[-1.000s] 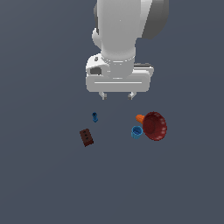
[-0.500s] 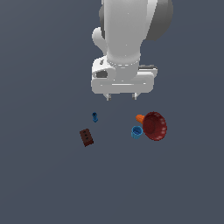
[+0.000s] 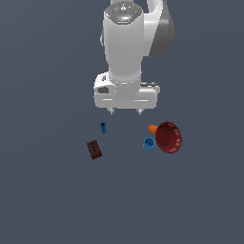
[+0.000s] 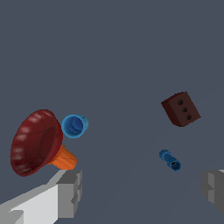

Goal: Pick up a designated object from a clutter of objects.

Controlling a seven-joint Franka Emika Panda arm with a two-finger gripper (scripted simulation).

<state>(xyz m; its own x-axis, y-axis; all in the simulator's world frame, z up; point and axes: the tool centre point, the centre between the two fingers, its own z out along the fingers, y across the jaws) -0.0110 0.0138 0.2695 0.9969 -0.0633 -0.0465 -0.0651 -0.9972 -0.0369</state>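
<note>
Hovering near the middle of the exterior view, the gripper [image 3: 126, 112] has its jaws wide apart, holding nothing. The bolt [image 3: 103, 127] lies just below them, slightly left, with bare worktop [image 3: 52, 190] all round. The block [image 3: 94, 149] is lower left; cup [image 3: 148, 143], bowl [image 3: 168, 137] and orange piece [image 3: 152, 128] cluster at right.

Tiny dark-blue bolt [image 3: 103, 127] [image 4: 170, 160] lying free.
</note>
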